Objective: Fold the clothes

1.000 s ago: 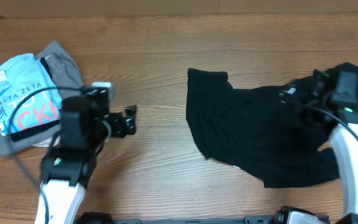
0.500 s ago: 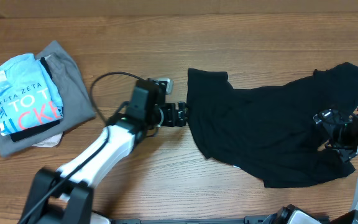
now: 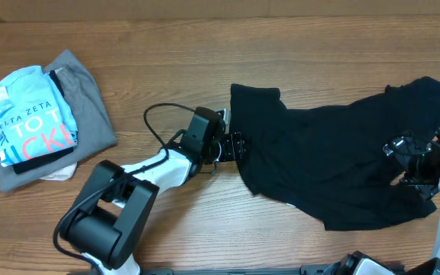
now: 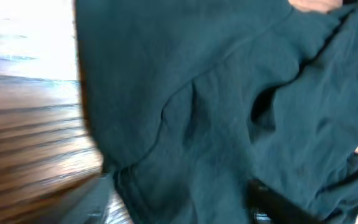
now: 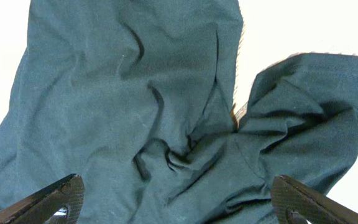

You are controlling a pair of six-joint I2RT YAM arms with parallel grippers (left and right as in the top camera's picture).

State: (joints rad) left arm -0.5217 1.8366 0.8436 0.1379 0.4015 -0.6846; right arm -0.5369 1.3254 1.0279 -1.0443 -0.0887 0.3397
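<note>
The clothes, a plain black T-shirt (image 3: 334,160), lie crumpled on the right half of the wooden table (image 3: 205,46). A small white label (image 3: 291,204) shows near the front hem. My left gripper (image 3: 237,145) is at the shirt's left edge. In the left wrist view the black fabric (image 4: 216,93) fills most of the frame and its edge runs between the jaws of the left gripper (image 4: 179,208), which stand apart. My right gripper (image 3: 403,155) hovers over the shirt's rumpled right side. There the right gripper (image 5: 179,202) is wide open, with folds (image 5: 166,143) below it.
A pile of other garments sits at the far left: a light blue lettered shirt (image 3: 29,114) on top of a grey garment (image 3: 90,107). Bare wood (image 3: 166,198) lies between the pile and the black shirt. The left arm's cable (image 3: 159,114) loops above the table.
My left arm has reached right from the table's left-middle to the shirt's left edge, and its jaws have narrowed. The right arm pulled back toward the table's front at first, then held still.
</note>
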